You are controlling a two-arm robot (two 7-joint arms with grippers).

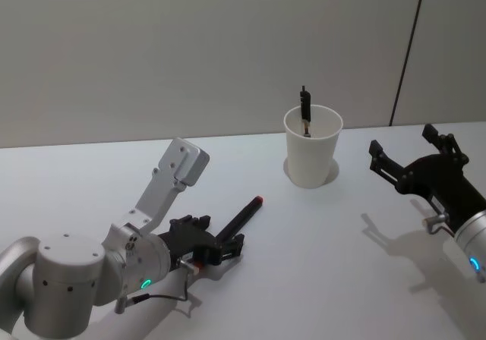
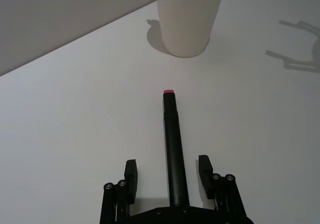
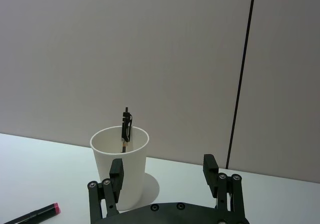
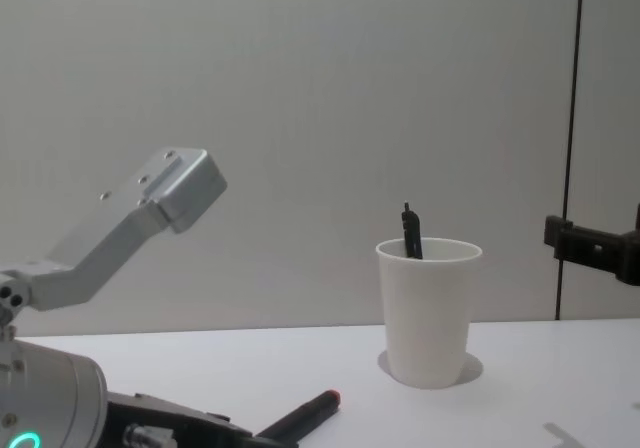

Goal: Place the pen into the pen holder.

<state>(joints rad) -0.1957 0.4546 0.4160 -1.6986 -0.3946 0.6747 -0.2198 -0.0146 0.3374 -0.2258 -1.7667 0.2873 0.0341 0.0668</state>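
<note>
Left end effector (image 2: 167, 163) sits low over the near-left of the table (image 1: 326, 264). Its fingers (image 2: 131, 176) are spread wide, w/ the pen (image 2: 172, 139) lying flat btwn them along the centre line. The pen is a straight matte-black cylinder w/ a small red end cap. A clear gap shows on each side of the barrel, so neither finger touches it. Its rear end runs back under the end effector's body. In head view the pen (image 1: 241, 217) points to approx 1 o'clock, red cap leading, toward the pen holder (image 1: 312, 154).

Pen holder is a plain white paper cup w/ a rolled rim, tapering to its base. It stands upright on the table, well apart from the red cap, at approx 1–2 o'clock from the left end effector (image 1: 218, 234). Inside stands a second pen (image 1: 304, 108), slim & black w/ a clip near the top. It rests at approx 11 o'clock of the rim & pokes above it.

Right end effector (image 1: 403, 143) hovers above the table at approx 3–4 o'clock of the cup, near but apart. Its black fingers are wide open & hold nothing. From its wrist cam the pen holder (image 3: 125, 159) stands ahead, beyond one finger (image 3: 117, 171).

Table is smooth matte white. Wall (image 1: 190, 44) behind is plain pale grey panels w/ a thin dark seam. Arm housings are rounded silver-grey.
</note>
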